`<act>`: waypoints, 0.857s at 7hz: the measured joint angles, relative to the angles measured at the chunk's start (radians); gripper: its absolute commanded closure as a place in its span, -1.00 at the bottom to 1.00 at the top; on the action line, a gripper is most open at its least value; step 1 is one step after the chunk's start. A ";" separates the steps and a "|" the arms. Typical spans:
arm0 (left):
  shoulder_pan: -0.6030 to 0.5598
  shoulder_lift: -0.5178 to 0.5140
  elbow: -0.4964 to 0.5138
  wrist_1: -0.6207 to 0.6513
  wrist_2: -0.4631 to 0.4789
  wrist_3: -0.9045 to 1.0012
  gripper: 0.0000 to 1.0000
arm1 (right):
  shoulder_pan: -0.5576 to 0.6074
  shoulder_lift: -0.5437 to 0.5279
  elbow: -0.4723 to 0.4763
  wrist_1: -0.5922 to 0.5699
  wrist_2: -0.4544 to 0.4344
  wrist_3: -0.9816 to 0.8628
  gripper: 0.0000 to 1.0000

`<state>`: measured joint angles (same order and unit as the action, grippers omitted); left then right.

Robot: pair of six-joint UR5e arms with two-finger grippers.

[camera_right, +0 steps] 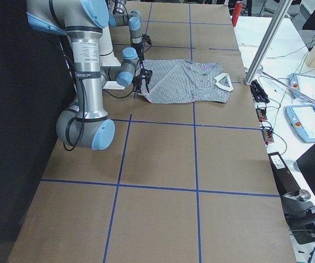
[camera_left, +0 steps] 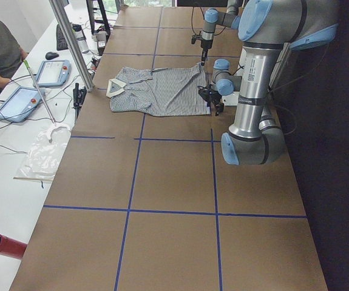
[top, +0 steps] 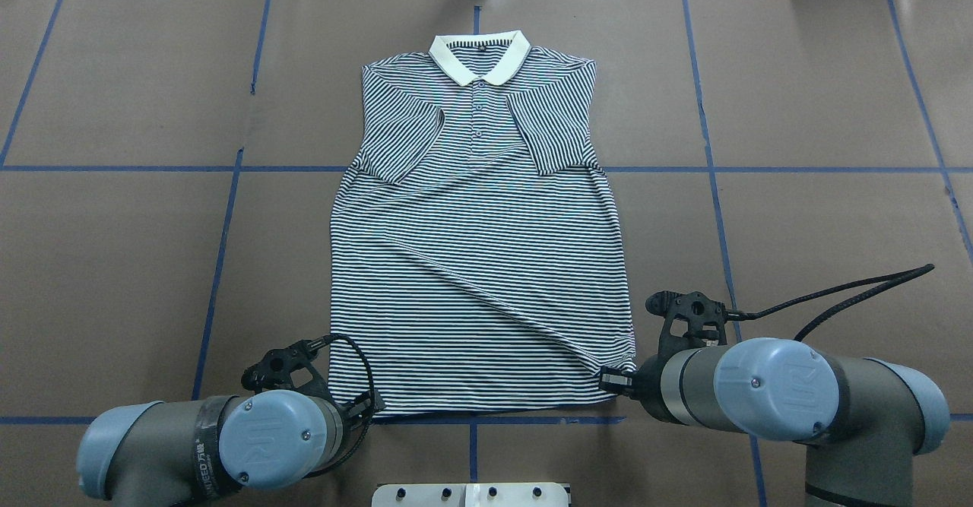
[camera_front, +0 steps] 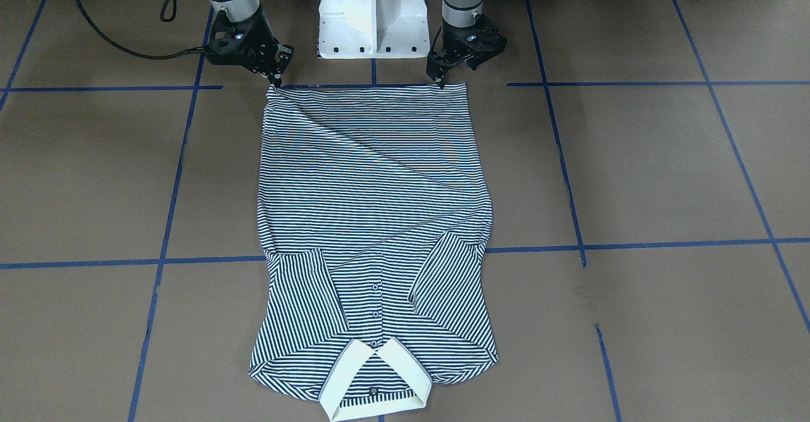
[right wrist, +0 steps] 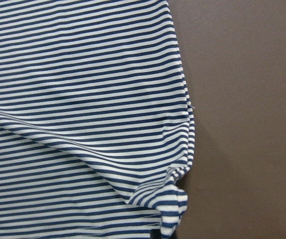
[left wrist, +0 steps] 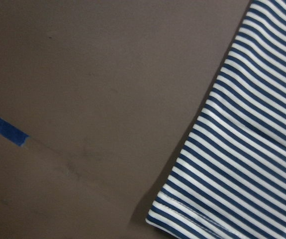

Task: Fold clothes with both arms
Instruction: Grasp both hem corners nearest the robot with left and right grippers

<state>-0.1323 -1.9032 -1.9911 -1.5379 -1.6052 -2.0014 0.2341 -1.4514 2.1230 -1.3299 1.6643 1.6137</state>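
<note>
**ONE HEM CORNER TAKEN UP FOR THE LENGTHWISE FOLD**

**Front-facing view.** The polo shirt (camera_front: 373,181) lies front up on the table (camera_front: 633,169). Its collar (camera_front: 405,365) is at the end farthest from the robot. Both sleeves (camera_front: 310,302) are turned in over the chest, which narrows the garment to one panel. The right gripper (camera_front: 273,79) stands at one hem corner and the left gripper (camera_front: 440,75) at the other. One arm per corner probably serves to carry the hem level toward the collar. A diagonal crease (camera_front: 392,162) runs from the right gripper's corner, indicating pull at that point.

**Overhead view.** Both grippers meet the near hem, one at each end and well apart. The rest of the shirt is flat.

**Side views.** The grippers are too small here to judge.

**Left wrist view.** The hem corner (left wrist: 155,219) lies flat on the table, with a strip of blue tape (left wrist: 3,127) off to one side. No fingers show. The left gripper is apart, not yet clamped.

**Right wrist view.** The corner of the fabric is gathered into puckers at the bottom edge. This fits jaws closed on the cloth, so the right gripper is judged clamped on the polo shirt.
</note>
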 measured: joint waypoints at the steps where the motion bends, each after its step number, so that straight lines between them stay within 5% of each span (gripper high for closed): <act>1: -0.005 -0.001 0.007 0.000 0.000 0.003 -0.85 | 0.001 0.000 0.003 0.000 0.000 0.000 1.00; 4: -0.024 -0.002 0.019 -0.001 0.001 0.004 -0.64 | 0.002 -0.002 0.006 0.000 0.000 0.000 1.00; 6: -0.033 -0.003 0.019 -0.001 0.001 0.001 0.41 | 0.002 -0.004 0.006 0.000 -0.001 0.000 1.00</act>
<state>-0.1652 -1.9058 -1.9722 -1.5386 -1.6045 -2.0003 0.2362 -1.4552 2.1291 -1.3300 1.6637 1.6137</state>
